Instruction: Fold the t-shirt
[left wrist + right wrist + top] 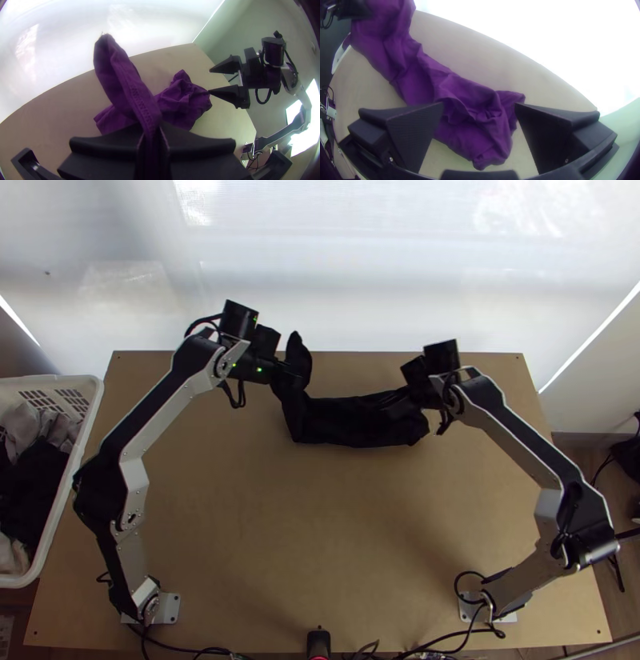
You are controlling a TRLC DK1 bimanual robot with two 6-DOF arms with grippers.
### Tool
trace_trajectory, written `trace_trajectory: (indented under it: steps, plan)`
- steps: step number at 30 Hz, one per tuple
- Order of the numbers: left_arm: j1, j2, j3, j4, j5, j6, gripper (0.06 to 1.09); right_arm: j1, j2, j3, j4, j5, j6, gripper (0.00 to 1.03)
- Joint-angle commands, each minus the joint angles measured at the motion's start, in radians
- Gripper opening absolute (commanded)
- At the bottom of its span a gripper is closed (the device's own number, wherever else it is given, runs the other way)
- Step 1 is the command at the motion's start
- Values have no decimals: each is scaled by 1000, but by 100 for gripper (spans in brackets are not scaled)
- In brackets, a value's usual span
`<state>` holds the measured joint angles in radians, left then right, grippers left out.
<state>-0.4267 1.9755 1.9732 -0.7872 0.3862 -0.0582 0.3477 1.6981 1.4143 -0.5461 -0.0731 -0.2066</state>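
While one raised end of the t-shirt [352, 422] is grasped by the left gripper [293, 372], the remainder is seen bunched in a strip across the table's [304, 524] far part; the right gripper [406, 396] is spread wide above its right end.

Left tool [298, 372] closed, right tool [408, 402] spread

In the top view, the left arm [162, 418], based at seven o'clock, and the right arm [520, 448], based at five, have flat silver-grey links, dotted with small screws, and chunky black joints. Thin black cables [242, 396] loop from the wrists. Green lights [259, 370] dot the left wrist towards ten o'clock. The right hand [410, 396] has black, wedge-shaped fingers with finely ribbed faces.
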Motion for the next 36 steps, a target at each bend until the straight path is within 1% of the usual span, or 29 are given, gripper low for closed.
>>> trace_trajectory:
  steps: [1, 7, 11, 18, 24, 26, 29, 32, 36]
  plan:
    - [-81, 80, 82, 14, 3, -14, 9, -99, -135, -60, -15, -2, 15, 98]
    - [-133, 158, 153, 48, 6, -15, 9, -208, -236, -138, -17, -2, 13, 98]
    - [-165, 201, 199, 66, 14, -23, 9, -256, -291, -172, -29, -2, 19, 98]
    - [-239, 238, 228, 141, 31, -45, 9, -288, -357, -204, -55, -2, 18, 98]
    - [-277, 290, 231, 223, 28, -61, 9, -312, -400, -215, -75, -2, 21, 98]
    - [-279, 309, 231, 270, -12, -88, 9, -319, -416, -227, -84, -2, 21, 98]
    - [-279, 333, 239, 353, -30, -127, 9, -334, -443, -248, -92, -2, 21, 98]
    - [-290, 382, 291, 365, -41, -138, 9, -345, -462, -261, -98, -1, 15, 98]
    - [-308, 424, 299, 393, -49, -140, 9, -357, -472, -264, -107, -1, 6, 98]
